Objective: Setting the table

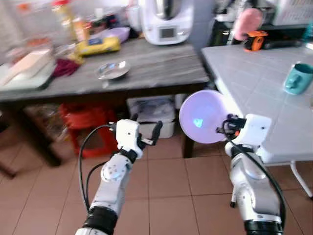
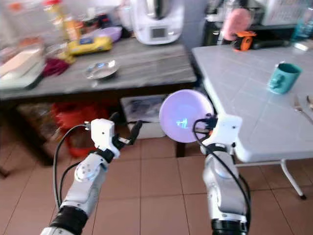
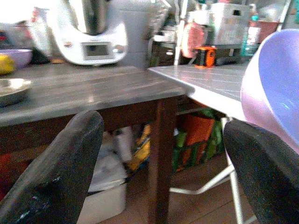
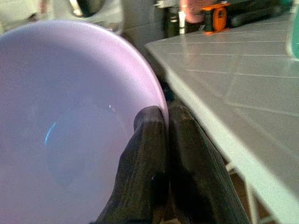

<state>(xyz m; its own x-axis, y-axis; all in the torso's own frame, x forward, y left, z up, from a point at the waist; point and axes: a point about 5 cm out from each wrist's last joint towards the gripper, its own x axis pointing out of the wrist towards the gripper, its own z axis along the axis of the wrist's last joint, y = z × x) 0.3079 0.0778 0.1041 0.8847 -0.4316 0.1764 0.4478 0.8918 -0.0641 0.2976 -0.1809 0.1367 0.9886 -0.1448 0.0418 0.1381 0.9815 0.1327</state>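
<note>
My right gripper [image 1: 228, 123] is shut on the rim of a lilac bowl [image 1: 203, 116], which stands on edge in the air beside the near left corner of the white tiled table [image 1: 254, 83]. In the right wrist view both black fingers [image 4: 154, 172] pinch the lilac bowl [image 4: 70, 121] at its edge. A teal mug [image 1: 298, 78] stands on the white table, and a fork [image 2: 302, 108] lies by its right side. My left gripper [image 1: 149, 134] is open and empty, held out over the floor in front of the dark wooden table [image 1: 146, 68].
The wooden table carries a metal dish [image 1: 112, 70], a white kitchen machine [image 1: 166, 22], a purple bowl [image 1: 120, 33], a yellow object and bottles. Under it stand a red stool [image 1: 85, 125] and a white box [image 1: 154, 115]. Tiled floor lies below.
</note>
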